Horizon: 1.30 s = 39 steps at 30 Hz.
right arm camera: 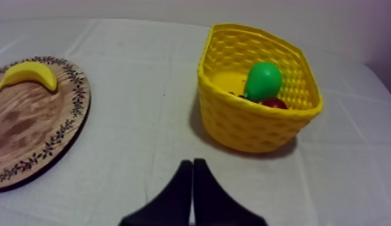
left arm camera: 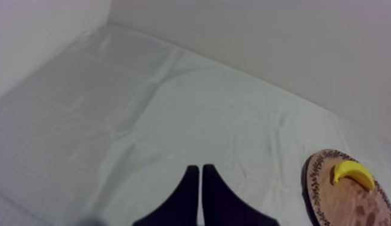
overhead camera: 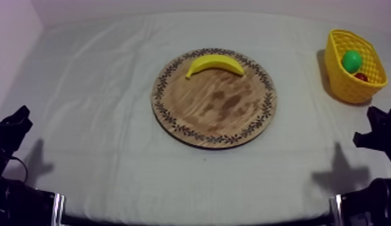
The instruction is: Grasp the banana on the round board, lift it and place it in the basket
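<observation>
banana (overhead camera: 215, 62) on wooden board (overhead camera: 217, 111), left end effector (left arm camera: 200, 169) and right end effector (right arm camera: 192, 163) both clenched empty

Table (overhead camera: 192, 198) under grey-white cloth (overhead camera: 83, 90); cloth covers the whole top, w/ long creases & light wrinkles, esp. toward the far left corner. Plain pale wall (overhead camera: 174, 6) runs along the far edge; 2nd wall (overhead camera: 11, 30) on the left side, the two meeting at a corner. Both bare, faint lilac tint. Light soft & even. Blurry grey shadows (overhead camera: 35, 159) lie on the cloth nr both front corners.
</observation>
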Motion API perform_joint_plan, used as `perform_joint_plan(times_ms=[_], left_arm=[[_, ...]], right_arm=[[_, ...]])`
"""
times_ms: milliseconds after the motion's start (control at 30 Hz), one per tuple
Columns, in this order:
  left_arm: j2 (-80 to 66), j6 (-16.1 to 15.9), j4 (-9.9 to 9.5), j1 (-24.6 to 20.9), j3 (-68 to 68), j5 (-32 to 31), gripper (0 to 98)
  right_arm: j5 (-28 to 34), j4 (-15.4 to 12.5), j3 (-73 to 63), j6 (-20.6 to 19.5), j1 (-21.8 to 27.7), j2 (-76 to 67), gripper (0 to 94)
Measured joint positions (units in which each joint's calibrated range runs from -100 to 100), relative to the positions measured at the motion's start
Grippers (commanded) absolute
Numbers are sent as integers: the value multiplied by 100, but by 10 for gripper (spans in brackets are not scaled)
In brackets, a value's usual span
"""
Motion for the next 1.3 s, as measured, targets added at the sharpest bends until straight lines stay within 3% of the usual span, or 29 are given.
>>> perform_joint_plan(times_ms=[167, 267, 700, 767, 967, 1300], left_arm=[[0, 2, 0, 0, 0, 0, 1], [0, 2, 0, 0, 0, 0, 1], [0, 4, 0, 0, 0, 0, 1], [0, 4, 0, 0, 0, 0, 1], [0, 4, 0, 0, 0, 0, 1], [0, 4, 0, 0, 0, 0, 1]], right_arm=[[213, -196, -176, -54, -204, 0, 7], [688, -172, -170, 22, -422, 6, 7], [565, -219, -162, 351, -556, 145, 8], [593, -226, -259, 459, -635, 261, 51], [759, -221, -1159, 504, -922, 742, 85], [1696, -287, -3908, 427, -1457, 2201, 52]])
